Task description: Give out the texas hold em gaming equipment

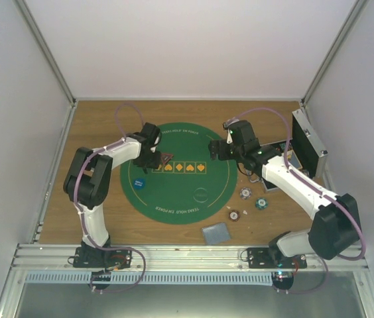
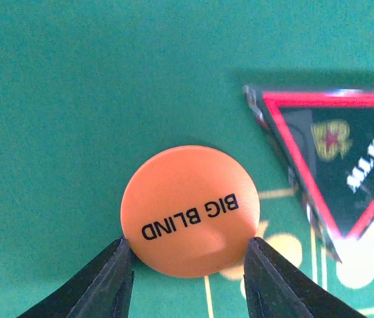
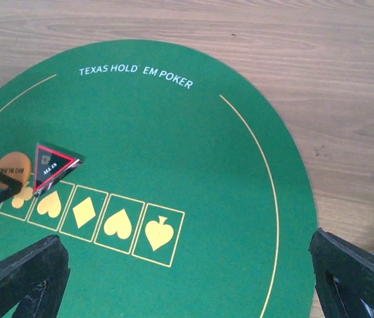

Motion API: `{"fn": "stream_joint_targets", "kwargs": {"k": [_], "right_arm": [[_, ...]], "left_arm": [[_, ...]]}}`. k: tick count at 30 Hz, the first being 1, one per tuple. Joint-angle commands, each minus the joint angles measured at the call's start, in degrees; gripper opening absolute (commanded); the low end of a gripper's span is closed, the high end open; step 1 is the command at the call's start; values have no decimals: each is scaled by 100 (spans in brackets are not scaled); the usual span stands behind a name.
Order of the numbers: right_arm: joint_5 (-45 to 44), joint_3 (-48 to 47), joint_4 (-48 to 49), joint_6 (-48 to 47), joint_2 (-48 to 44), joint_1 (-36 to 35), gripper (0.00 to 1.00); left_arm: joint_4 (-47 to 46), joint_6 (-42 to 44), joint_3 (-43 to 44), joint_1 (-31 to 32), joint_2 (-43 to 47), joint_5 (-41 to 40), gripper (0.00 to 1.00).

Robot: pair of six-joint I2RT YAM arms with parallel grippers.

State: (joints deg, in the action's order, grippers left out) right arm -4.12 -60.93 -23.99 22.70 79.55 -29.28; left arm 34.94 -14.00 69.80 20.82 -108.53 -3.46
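Note:
My left gripper [image 2: 187, 244] is shut on an orange disc [image 2: 190, 209] printed BIG BLIND, its fingers [image 2: 111, 278] pressing the disc's two edges on the green felt mat [image 2: 74, 99]. A dark triangular marker [image 2: 333, 159] with a red border lies just right of the disc. From above, the left gripper [image 1: 152, 161] sits at the left end of the mat's row of card boxes. My right gripper [image 1: 217, 151] hangs open over the mat's right half [image 3: 187, 238], holding nothing. The disc [image 3: 11, 165] and marker [image 3: 53, 164] also show in the right wrist view.
A blue disc [image 1: 140, 183] lies on the mat's left part. Three poker chips [image 1: 245, 193] [image 1: 261, 203] [image 1: 233, 214] lie on the wooden table right of the mat. Grey-blue cards [image 1: 216, 232] rest near the front edge. An open silver case [image 1: 306, 142] stands at the right.

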Motion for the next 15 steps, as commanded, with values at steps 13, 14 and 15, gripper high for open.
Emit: {"fn": "stream_joint_targets", "kwargs": {"k": [13, 14, 15], "right_arm": [[-378, -268, 18, -158, 28, 28, 100], [-388, -285, 11, -171, 47, 33, 100], [-401, -300, 2, -177, 62, 36, 100]], "left_arm": [[-356, 596, 1325, -315, -1335, 73, 46], [-335, 612, 1418, -316, -1401, 88, 46], [-309, 626, 1509, -319, -1466, 104, 46]]}}
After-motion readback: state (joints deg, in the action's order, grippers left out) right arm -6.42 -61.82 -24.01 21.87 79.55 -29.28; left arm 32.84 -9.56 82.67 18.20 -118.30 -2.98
